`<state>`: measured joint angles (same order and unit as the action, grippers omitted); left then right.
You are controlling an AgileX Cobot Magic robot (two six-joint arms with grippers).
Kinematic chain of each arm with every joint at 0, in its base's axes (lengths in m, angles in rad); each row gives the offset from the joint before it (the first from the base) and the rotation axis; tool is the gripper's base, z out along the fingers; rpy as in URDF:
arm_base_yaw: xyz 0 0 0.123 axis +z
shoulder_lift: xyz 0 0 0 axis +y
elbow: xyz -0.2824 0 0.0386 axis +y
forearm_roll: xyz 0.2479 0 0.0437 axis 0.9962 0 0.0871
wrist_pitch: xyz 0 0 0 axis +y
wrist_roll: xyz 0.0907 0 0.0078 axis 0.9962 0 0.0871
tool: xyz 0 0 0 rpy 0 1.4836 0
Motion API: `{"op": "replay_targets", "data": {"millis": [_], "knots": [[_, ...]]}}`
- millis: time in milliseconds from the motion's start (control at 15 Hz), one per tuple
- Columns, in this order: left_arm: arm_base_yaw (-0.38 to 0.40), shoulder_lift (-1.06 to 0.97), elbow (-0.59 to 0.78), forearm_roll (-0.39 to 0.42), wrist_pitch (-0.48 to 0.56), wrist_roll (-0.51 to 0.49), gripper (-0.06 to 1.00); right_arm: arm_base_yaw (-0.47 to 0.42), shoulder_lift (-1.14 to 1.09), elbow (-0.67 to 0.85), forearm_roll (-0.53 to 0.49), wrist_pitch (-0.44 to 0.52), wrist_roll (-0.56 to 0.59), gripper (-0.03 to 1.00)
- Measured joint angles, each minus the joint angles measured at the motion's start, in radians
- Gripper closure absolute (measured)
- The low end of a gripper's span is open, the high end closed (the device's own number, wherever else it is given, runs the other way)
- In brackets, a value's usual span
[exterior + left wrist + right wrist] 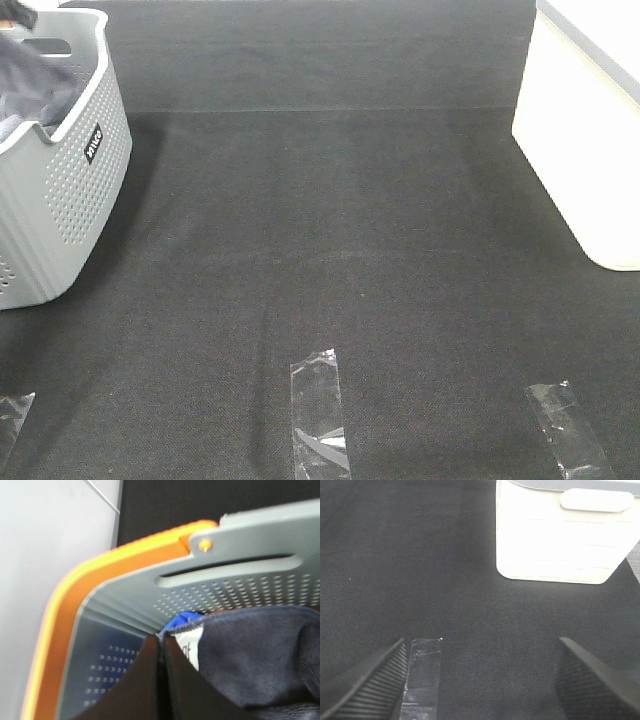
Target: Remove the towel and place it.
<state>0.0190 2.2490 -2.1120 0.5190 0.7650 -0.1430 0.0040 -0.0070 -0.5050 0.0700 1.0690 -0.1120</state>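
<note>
The towel [255,655] is a dark greyish terry cloth with a stitched hem and a white label, lying in the grey basket [75,190] at the far left. In the exterior view the towel [35,80] bunches up to the basket's rim. My left gripper [161,642] is inside the basket with its jaws closed together at the towel's hemmed corner by the label. Only a dark bit of it shows at the top left corner of the exterior view [14,16]. My right gripper [480,690] is open and empty, high over the dark mat.
A bright blue cloth [184,620] peeks out behind the towel in the basket. A white bin [585,140] stands at the right, also seen in the right wrist view [560,535]. Clear tape strips [320,415] lie on the black mat [330,220] near the front.
</note>
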Motion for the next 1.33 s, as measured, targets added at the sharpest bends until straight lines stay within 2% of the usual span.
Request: {"op": "replay_targets", "data": {"millis": [200, 600, 867, 1000, 1200, 1267, 1333], "knots": [[-0.035, -0.115, 0.000, -0.026, 0.028, 0.051, 0.94, 0.000, 0.000, 0.000, 0.000, 0.000, 0.000, 0.22], [-0.176, -0.372, 0.000, -0.041, 0.030, 0.119, 0.94, 0.000, 0.000, 0.000, 0.001, 0.000, 0.000, 0.22], [-0.273, -0.486, -0.001, -0.146, 0.041, 0.206, 0.94, 0.000, 0.000, 0.000, 0.026, 0.000, 0.000, 0.22], [-0.320, -0.510, -0.001, -0.228, 0.096, 0.276, 0.94, 0.000, 0.030, 0.000, 0.083, -0.003, 0.000, 0.22], [-0.403, -0.511, -0.001, -0.361, 0.200, 0.359, 0.94, 0.000, 0.157, -0.004, 0.248, -0.038, -0.049, 0.22], [-0.403, -0.511, -0.001, -0.361, 0.200, 0.359, 0.94, 0.000, 0.157, -0.004, 0.248, -0.038, -0.049, 0.22], [-0.443, -0.511, -0.001, -0.381, 0.215, 0.370, 0.94, 0.000, 0.209, -0.006, 0.333, -0.063, -0.100, 0.22]]}}
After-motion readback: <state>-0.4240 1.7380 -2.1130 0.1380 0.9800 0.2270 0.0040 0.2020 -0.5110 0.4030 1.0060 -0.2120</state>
